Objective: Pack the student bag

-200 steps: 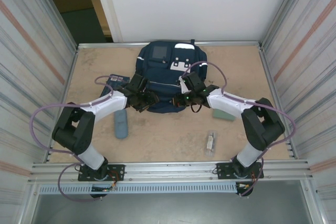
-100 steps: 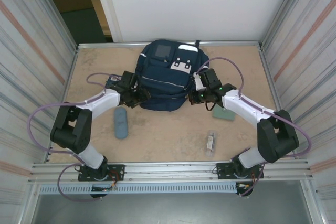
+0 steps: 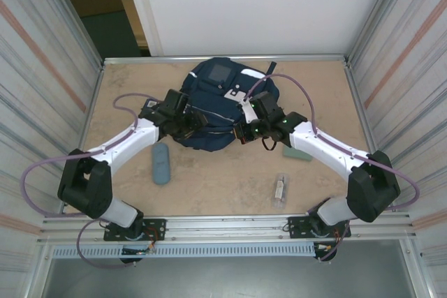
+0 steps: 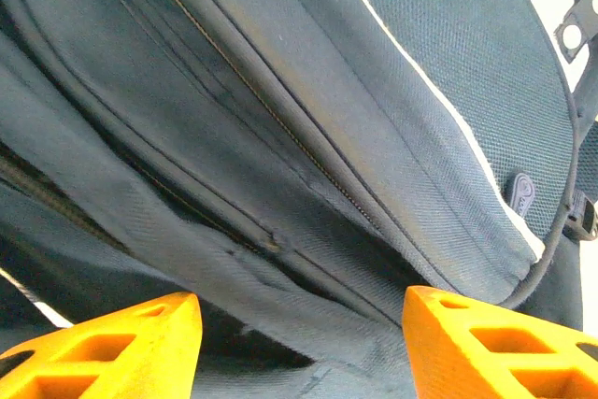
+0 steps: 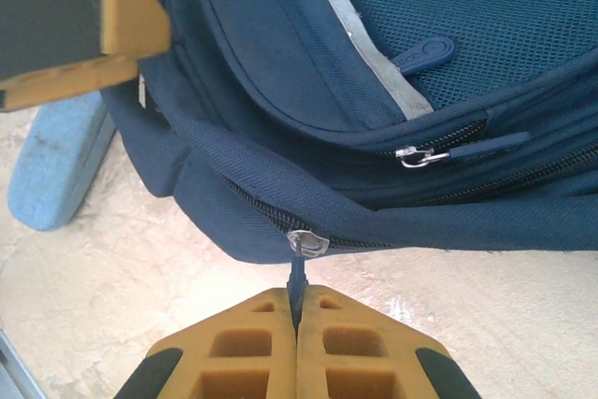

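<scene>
Early stage: nothing looks packed, and the bag is not opened wide.

- Left of the bag: a flat dark blue item (image 3: 149, 107) lies on the table (image 3: 223, 193), partly under the left arm. I can't tell what it is.
- Near-left of the bag: a light blue case (image 3: 161, 164) lies loose on the table, apart from the bag.
- Left gripper (image 3: 187, 122): on the bag's near-left side. In the left wrist view its orange fingers (image 4: 121, 343) are spread on either side of a fold of navy fabric. I can't tell whether it is gripping the fold.
- Bag (image 3: 216, 92): lies flat at the middle-far part of the table, between both grippers, grey panel toward the far edge.
- Right gripper (image 3: 241, 132): at the bag's near-right edge. In the right wrist view its jaws are pressed together, pinching the zipper pull (image 5: 297, 279) just below the slider (image 5: 306, 243). The zip line looks closed near the slider. I can't tell how far it is open elsewhere.
- Right of the bag: a green flat item (image 3: 299, 152) lies on the table, partly under the right arm.
- Near-right of the bag: a small clear packet (image 3: 279, 188) lies well apart from it.

Judgement: this is the zip-opening step. Left to do: unzip, hold the mouth open, load the loose items, close.
</scene>
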Tool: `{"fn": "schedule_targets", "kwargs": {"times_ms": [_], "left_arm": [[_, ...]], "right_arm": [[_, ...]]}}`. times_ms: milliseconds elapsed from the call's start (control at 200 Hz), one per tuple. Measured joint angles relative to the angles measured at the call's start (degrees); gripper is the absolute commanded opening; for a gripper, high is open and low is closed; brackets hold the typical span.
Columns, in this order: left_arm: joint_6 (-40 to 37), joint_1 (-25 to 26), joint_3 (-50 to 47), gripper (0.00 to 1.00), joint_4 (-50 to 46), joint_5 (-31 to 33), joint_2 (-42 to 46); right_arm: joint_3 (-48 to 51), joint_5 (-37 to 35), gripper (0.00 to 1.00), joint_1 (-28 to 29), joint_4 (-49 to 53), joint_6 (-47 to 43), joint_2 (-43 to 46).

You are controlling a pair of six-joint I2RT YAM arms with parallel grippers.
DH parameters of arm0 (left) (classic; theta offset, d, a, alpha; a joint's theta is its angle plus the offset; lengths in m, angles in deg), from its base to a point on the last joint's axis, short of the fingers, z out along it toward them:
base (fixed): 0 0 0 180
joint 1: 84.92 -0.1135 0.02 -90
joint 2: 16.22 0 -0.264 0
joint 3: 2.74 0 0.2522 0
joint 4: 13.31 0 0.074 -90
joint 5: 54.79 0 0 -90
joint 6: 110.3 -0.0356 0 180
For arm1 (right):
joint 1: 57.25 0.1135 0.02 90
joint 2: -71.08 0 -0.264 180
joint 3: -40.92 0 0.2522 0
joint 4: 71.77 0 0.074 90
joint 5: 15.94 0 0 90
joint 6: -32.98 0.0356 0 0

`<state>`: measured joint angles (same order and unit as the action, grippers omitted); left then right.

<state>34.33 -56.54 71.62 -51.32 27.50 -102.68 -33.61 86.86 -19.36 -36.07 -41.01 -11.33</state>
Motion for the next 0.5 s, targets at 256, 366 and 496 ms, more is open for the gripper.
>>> {"fn": "schedule_targets", "kwargs": {"times_ms": [256,366,496], "left_arm": [[3.9,0.5,1.3,0.0,-1.2,4.5,-3.0],[3.5,0.6,2.3,0.0,-1.4,5.2,-2.5],[2.4,0.0,4.1,0.0,-2.4,4.1,-1.0]], "right_arm": [[1.0,-0.3,0.0,1.8,-0.7,0.0,0.3],[3.6,-1.4,0.0,1.2,-1.0,-0.3,1.7],[8.0,-1.6,0.0,-4.8,-2.5,-1.3,4.2]]}}
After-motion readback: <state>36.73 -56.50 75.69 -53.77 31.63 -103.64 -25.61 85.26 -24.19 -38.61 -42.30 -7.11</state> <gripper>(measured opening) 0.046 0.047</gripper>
